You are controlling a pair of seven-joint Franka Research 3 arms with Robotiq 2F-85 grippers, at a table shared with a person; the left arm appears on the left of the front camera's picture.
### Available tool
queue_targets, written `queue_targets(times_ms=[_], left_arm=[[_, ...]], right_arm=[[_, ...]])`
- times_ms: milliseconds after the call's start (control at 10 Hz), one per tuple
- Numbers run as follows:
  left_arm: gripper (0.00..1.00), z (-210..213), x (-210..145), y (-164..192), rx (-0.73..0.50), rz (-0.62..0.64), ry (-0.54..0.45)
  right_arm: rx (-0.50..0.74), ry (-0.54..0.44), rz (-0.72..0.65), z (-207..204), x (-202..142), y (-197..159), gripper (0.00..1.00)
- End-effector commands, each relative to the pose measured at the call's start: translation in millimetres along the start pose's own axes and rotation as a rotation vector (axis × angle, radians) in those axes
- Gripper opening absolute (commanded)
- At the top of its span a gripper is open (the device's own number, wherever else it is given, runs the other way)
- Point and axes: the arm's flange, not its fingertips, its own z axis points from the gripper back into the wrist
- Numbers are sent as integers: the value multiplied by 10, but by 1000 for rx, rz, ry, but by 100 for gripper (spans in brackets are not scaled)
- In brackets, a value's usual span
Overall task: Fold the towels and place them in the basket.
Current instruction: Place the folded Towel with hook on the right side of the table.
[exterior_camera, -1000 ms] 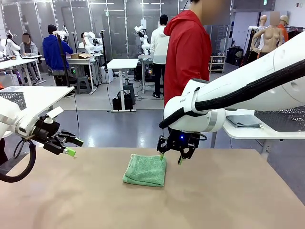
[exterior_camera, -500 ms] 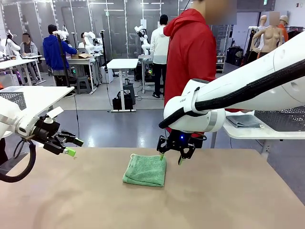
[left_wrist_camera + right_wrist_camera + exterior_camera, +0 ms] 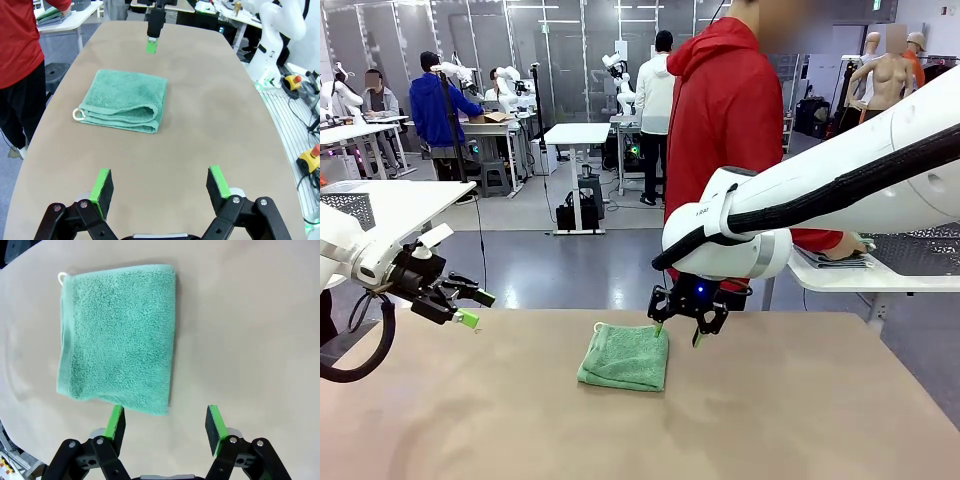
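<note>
mint green towel (image 3: 625,357) is lying folded flat on the tan table (image 3: 800,420), near its middle, with its small white loop at the far left corner. right fingers (image 3: 214,422) are hovering spread wide over the towel's far right corner, one at the towel's edge and the other over bare table, gripping nothing. left fingers (image 3: 102,186) are hanging wide apart and empty, well off to the towel's left, pointing toward it.
</note>
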Motion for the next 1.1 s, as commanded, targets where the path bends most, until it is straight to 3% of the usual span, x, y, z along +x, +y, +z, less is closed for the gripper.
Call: queue_targets(times_ms=[0, 1000], left_arm=[[94, 14, 27, -8, 3, 1, 8], [94, 14, 27, -8, 3, 1, 8]], right_arm=[[47, -15, -10, -179, 86, 61, 81], [36, -15, -30, -658, 216, 123, 81]])
